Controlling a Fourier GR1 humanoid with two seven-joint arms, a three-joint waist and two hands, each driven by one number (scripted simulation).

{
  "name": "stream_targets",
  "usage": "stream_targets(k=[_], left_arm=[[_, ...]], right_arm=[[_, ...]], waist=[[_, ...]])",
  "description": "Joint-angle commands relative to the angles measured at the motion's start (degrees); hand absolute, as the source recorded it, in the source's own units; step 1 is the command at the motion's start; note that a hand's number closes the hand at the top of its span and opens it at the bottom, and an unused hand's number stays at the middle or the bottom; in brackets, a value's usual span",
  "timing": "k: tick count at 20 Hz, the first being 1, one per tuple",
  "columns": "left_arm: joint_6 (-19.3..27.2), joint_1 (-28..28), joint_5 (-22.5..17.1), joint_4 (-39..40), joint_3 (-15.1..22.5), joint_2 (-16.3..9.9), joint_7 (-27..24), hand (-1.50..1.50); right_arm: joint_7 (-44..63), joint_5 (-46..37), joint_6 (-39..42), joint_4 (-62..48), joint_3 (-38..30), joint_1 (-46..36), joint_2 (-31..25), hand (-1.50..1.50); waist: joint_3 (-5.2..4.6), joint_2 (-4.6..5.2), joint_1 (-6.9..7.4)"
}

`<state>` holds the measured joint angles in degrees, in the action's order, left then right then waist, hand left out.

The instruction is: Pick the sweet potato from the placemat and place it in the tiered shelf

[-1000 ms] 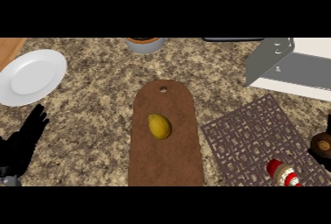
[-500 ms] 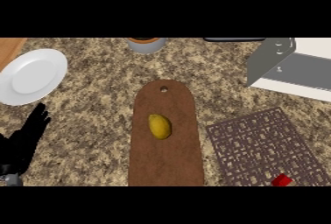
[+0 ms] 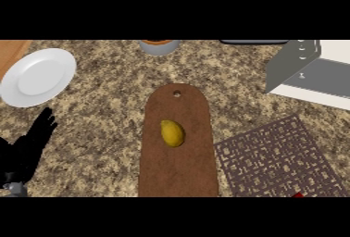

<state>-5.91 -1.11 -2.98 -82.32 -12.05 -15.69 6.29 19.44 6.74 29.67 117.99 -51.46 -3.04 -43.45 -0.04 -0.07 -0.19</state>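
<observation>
A kitchen: granite counter [image 3: 103, 115], white plate [image 3: 37, 76], wooden cutting board [image 3: 179, 157].

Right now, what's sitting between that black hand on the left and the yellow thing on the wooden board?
Head view: only bare speckled counter and board surface separate the left hand from the yellow fruit.

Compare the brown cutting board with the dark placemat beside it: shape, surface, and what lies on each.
The cutting board is long with a rounded top end and a small hole; the placemat is four-sided and set askew. The cutting board is plain smooth brown; the placemat is dark with a lattice pattern. The cutting board carries a yellow oval item; the placemat is almost bare. Both lie flat on the speckled counter.
</observation>
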Motion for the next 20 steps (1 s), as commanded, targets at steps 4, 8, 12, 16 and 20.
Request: stream_targets(k=[4,8,12,16,20], left_arm=[[0.4,2.0,-0.2,-3.3,-0.4,-0.4,4.3,0.0],[-0.7,0.9,0.1,-0.5,-1.0,-0.2,0.9,0.0],[0.5,1.9,2.7,2.9,1.2,2.2,-2.2,0.0],[-1.8,3.5,0.7,3.8,-1.6,-0.7,-2.0,0.0],[-0.8,-0.8,1.4,-3.3,1.1,2.3,0.8,0.0]], right_arm=[[3.0,-2.6,-0.3,-9.3,1.3,-7.1,-11.2,1.5],[5.7,-5.6,-1.9,-8.7,6.7,-9.6,-13.0,1.5],[-1.8,-13.4,-6.3,-21.7,11.2,-14.2,-16.6,1.5],[-4.8,-19.2,-10.2,-22.5,16.0,-14.2,-14.1,1.5],[-6.6,-23.3,-14.6,-31.1,21.5,-20.0,-15.2,1.5]], waist=[[0.03,0.08,0.57],[0.01,0.11,0.64],[0.02,0.43,1.39],[0.03,0.28,0.91],[0.05,0.27,1.69]])
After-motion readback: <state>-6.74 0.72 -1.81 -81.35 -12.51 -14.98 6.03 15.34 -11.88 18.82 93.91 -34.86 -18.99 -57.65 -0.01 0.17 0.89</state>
